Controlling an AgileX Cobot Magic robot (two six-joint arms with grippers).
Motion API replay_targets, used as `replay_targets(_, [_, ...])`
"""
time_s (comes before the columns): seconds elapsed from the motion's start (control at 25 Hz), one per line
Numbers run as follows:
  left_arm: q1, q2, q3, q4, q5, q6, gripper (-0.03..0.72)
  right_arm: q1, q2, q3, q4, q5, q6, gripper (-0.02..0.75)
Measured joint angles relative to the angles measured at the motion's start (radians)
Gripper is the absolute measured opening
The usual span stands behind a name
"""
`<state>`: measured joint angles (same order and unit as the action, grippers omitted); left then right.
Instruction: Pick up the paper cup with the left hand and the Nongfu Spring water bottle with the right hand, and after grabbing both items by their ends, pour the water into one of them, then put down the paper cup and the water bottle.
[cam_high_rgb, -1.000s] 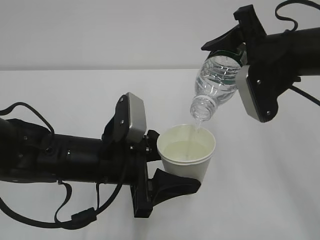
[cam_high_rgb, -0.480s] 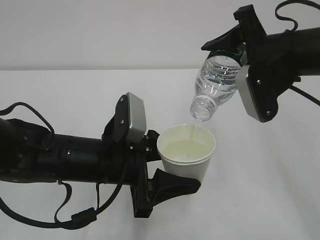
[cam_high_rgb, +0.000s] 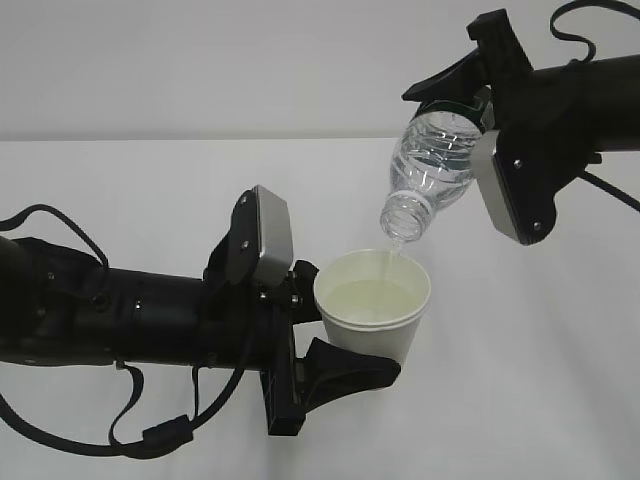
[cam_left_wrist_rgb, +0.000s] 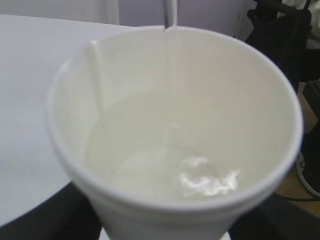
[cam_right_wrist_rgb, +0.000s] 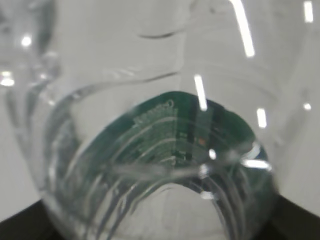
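1. Far left: left hand (cam_high_rgb: 335, 340) reaching in level from the side, jaws clamped round the lower wall of the paper cup (cam_high_rgb: 372, 318). Gripped low, presumably to leave the rim free for pouring.
2. Centre: paper cup held upright and clear of the white table (cam_high_rgb: 150, 180), mouth facing up to catch the stream. Already holding a pool of water (cam_left_wrist_rgb: 165, 165) in the lower part, as seen in the left wrist view.
3. Just above the cup's far rim: thin stream falling from the open neck to the pool.
4. Upper right: Nongfu Spring water bottle (cam_high_rgb: 430, 175) tipped neck-down over the cup, mouth near the rim but not touching, likely to limit splashing.
5. Far right: right hand (cam_high_rgb: 478, 100) closed on the bottle's base end, leaving the neck unobstructed. Pouring step judged under way; setting down both items yet to come.
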<state>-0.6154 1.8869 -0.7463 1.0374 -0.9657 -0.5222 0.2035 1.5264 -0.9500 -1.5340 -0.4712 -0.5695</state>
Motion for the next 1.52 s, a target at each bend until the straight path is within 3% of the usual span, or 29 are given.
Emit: replay_targets(1.52, [0.0,0.0,0.0,0.002,0.005,0.0,0.481,0.0,0.0,0.0,0.0,-0.012,-0.008,0.491])
